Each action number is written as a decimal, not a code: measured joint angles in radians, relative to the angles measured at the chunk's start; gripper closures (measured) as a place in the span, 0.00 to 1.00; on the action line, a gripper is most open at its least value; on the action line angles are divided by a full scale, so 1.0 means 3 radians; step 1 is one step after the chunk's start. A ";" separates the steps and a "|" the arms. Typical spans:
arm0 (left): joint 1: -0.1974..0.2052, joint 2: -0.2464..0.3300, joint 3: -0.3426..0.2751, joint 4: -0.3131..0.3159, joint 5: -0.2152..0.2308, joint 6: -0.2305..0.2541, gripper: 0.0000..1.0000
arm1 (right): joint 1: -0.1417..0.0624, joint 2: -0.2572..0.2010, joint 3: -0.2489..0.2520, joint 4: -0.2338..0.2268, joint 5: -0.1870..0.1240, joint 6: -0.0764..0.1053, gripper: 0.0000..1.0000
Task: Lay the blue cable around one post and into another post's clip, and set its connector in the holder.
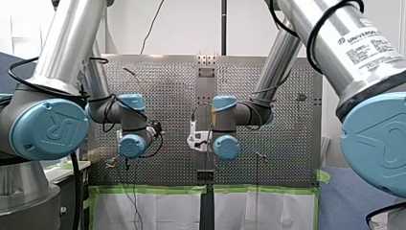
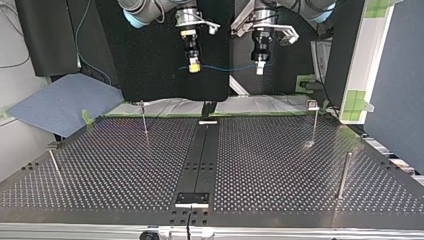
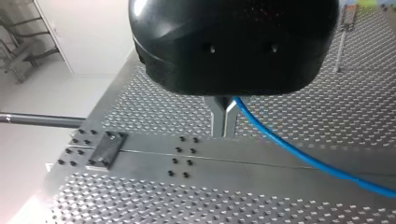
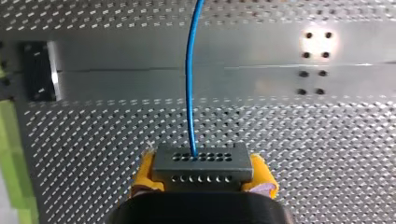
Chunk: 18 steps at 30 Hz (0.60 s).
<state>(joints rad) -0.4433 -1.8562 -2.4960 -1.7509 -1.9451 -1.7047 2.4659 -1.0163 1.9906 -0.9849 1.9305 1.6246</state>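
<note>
My right gripper (image 4: 204, 171) is clamping the one connector (image 4: 201, 163) in its yellow pads while my left gripper (image 3: 224, 119) is pinching the single blue cable (image 3: 299, 151). They're stretching it high above the table (image 2: 280, 165), midway between its side edges, probably so it clears everything before routing. Four posts (image 2: 144, 117) are standing below, two toward each side edge.

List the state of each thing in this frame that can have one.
Left tool: shut on blue cable.
Right tool: shut on connector, yellow pads either side.
Blue cable: held above the table, strung between both tools, around no post.
Connector: in the air, not in a holder.
Posts: upright, none touched by the cable.
</note>
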 joint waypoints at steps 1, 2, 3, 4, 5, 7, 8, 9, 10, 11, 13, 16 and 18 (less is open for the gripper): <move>0.0007 0.0034 0.0034 -0.0035 0.0003 -0.0013 1.00 | -0.0011 -0.0022 -0.0008 0.0012 -0.0018 0.0022 1.00; 0.0012 0.0058 0.0059 -0.0058 0.0005 -0.0027 1.00 | -0.0021 -0.0044 -0.0020 0.0027 -0.0037 0.0043 1.00; 0.0018 0.0082 0.0083 -0.0082 0.0004 -0.0045 1.00 | -0.0033 -0.0074 -0.0041 0.0051 -0.0065 0.0067 1.00; 0.0028 0.0115 0.0115 -0.0115 0.0003 -0.0072 1.00 | -0.0041 -0.0098 -0.0060 0.0073 -0.0087 0.0079 1.00; 0.0035 0.0138 0.0139 -0.0140 0.0001 -0.0093 1.00 | -0.0049 -0.0122 -0.0082 0.0096 -0.0112 0.0085 1.00; 0.0057 0.0190 0.0191 -0.0189 -0.0003 -0.0140 1.00 | -0.0062 -0.0177 -0.0132 0.0147 -0.0162 0.0088 1.00; 0.0068 0.0211 0.0211 -0.0212 -0.0005 -0.0161 1.00 | -0.0067 -0.0201 -0.0156 0.0172 -0.0180 0.0088 1.00; 0.0079 0.0233 0.0234 -0.0234 -0.0006 -0.0181 1.00 | -0.0071 -0.0234 -0.0187 0.0205 -0.0199 0.0088 1.00; 0.0095 0.0264 0.0265 -0.0264 -0.0009 -0.0202 1.00 | -0.0073 -0.0260 -0.0210 0.0230 -0.0212 0.0088 1.00; 0.0107 0.0287 0.0288 -0.0287 -0.0013 -0.0214 1.00 | -0.0074 -0.0286 -0.0234 0.0255 -0.0222 0.0088 1.00; 0.0135 0.0344 0.0345 -0.0346 -0.0037 -0.0240 1.00 | -0.0078 -0.0352 -0.0289 0.0322 -0.0237 0.0086 1.00; 0.0179 0.0426 0.0427 -0.0427 -0.0099 -0.0295 1.00 | -0.0080 -0.0444 -0.0363 0.0413 -0.0244 0.0084 1.00; 0.0215 0.0477 0.0472 -0.0477 -0.0123 -0.0337 1.00 | -0.0081 -0.0507 -0.0408 0.0476 -0.0246 0.0083 1.00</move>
<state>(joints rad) -0.3786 -1.7132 -2.3544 -1.8939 -1.9821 -1.8057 2.4417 -1.1682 1.8683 -0.8422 1.8567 1.6495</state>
